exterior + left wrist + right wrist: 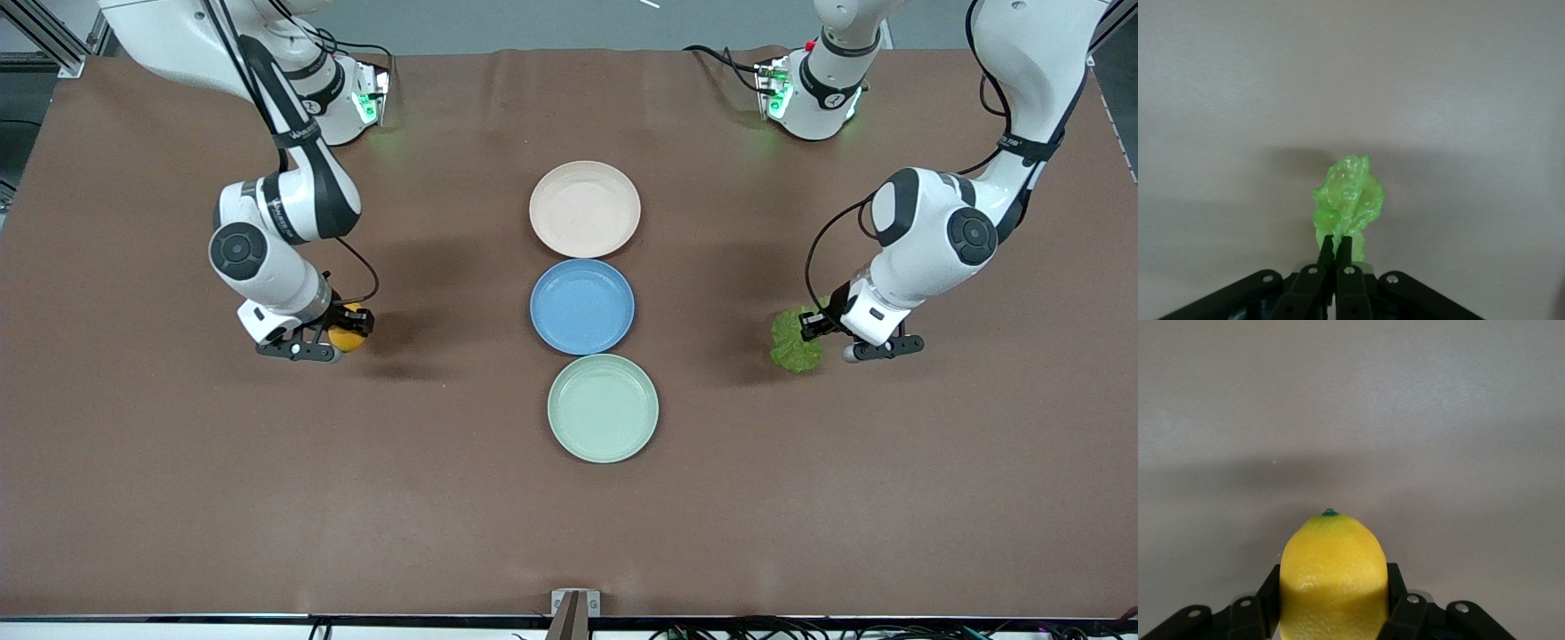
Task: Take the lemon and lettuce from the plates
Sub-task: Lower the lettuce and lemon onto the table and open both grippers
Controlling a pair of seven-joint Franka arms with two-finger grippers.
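Note:
My right gripper (347, 336) is shut on the yellow lemon (346, 339), low over the brown table toward the right arm's end. In the right wrist view the lemon (1333, 583) fills the gap between the jaws. My left gripper (813, 333) is shut on the crinkled green lettuce (795, 340), low over the table toward the left arm's end. In the left wrist view the lettuce (1348, 200) sticks out past the closed fingertips (1336, 248). The beige-pink plate (584, 209) and the mint green plate (603, 408) both lie bare in the table's middle.
A blue plate (582, 306) lies between the two task plates, also bare. The three plates form a line down the middle of the brown table cover (444, 498). Both arm bases stand along the table's edge farthest from the front camera.

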